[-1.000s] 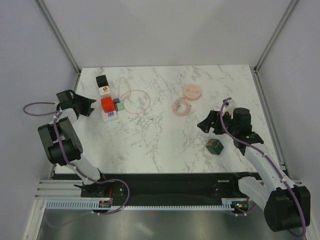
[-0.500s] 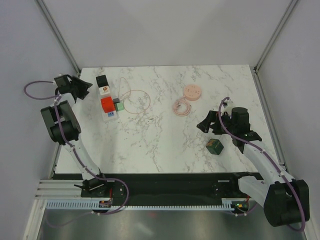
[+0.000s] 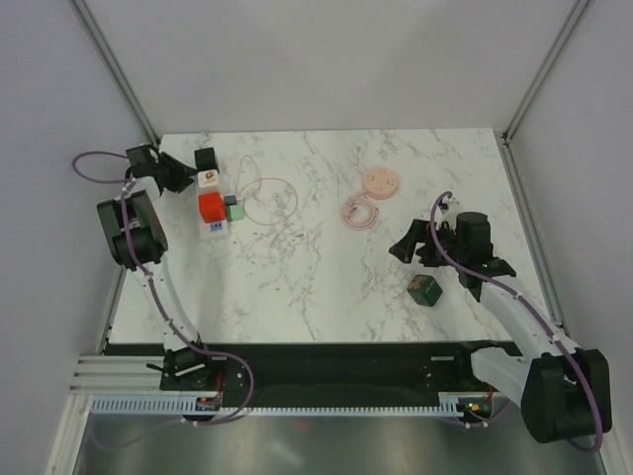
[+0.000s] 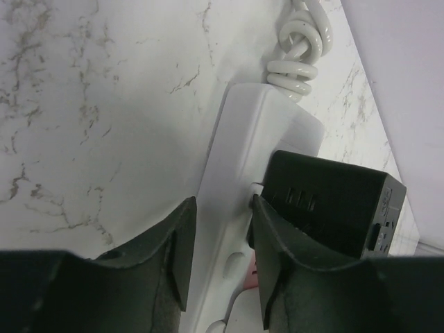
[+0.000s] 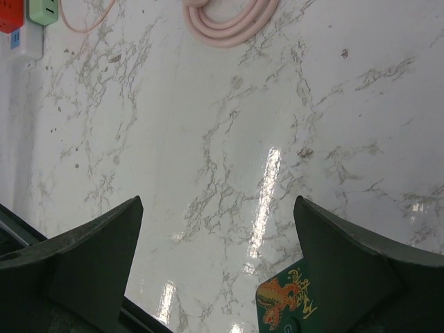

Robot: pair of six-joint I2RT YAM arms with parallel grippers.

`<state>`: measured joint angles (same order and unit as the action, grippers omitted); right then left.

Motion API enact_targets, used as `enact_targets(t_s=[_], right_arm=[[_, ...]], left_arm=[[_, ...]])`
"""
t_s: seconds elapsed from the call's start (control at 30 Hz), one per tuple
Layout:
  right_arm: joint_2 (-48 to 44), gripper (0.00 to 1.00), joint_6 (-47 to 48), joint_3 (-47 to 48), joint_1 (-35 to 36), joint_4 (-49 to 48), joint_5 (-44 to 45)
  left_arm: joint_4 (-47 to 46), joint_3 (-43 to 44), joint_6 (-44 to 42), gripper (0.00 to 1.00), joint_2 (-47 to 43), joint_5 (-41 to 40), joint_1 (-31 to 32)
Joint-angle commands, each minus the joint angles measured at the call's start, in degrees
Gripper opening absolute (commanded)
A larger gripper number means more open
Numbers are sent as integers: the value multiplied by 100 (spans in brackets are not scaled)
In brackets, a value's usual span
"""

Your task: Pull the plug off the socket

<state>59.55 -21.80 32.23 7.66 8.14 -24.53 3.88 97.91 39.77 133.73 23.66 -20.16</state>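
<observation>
The white power strip (image 3: 217,227) lies at the far left of the table, carrying a black plug (image 3: 205,158), a white adapter (image 3: 208,179), a red plug (image 3: 211,206) and a green plug (image 3: 235,210). My left gripper (image 3: 183,175) is low at the strip's far end, on its left side. In the left wrist view its fingers (image 4: 182,236) stand a narrow gap apart over the strip's white side (image 4: 232,166), the right finger against the black plug (image 4: 333,201). My right gripper (image 3: 410,245) is wide open and empty (image 5: 216,202), far from the strip (image 5: 24,43).
A round pink disc (image 3: 380,182) with a coiled pink cable (image 3: 359,211) lies at the far middle. A thin pink cord loop (image 3: 265,203) runs beside the strip. A small green box (image 3: 424,288) sits under my right gripper. The strip's white coiled cord (image 4: 295,55) lies beyond it.
My left arm has swung from the table's left edge toward the far side and right, up to the strip's far end by the black plug. The right arm has barely moved.
</observation>
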Motion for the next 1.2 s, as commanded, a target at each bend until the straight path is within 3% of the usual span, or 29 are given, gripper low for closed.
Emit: enact_targets(t_s=[0.0,0.17,0.5,0.67,0.8,0.97,1.03,1.17], right_arm=[[-22,98,71,82,16,-164,98],[-40,98,53,126,25,-76,107],[-522,98,-235,108,578,451,423],[-752,98,-658,3,1263,425,669],[-787,98,-992,-102,1659,355,871],[-629,98,-1651,-313,2335,-303,915],[-392,98,-1888,-331,2722,-619,1020],[501,98,-1977,186,3644,-639,2072]], left_arm=[[341,-148,-119,43,-22,314,161],[219,-1044,119,38,-566,473,618],[-256,-3276,628,38,-2051,394,1471],[709,-3173,453,48,-2895,60,1252],[1334,-3610,479,54,-3861,-142,1120],[1370,-4437,348,54,-5189,497,1234],[1562,-4701,33,54,-5575,508,1436],[1660,-5324,-83,54,-6507,34,1735]])
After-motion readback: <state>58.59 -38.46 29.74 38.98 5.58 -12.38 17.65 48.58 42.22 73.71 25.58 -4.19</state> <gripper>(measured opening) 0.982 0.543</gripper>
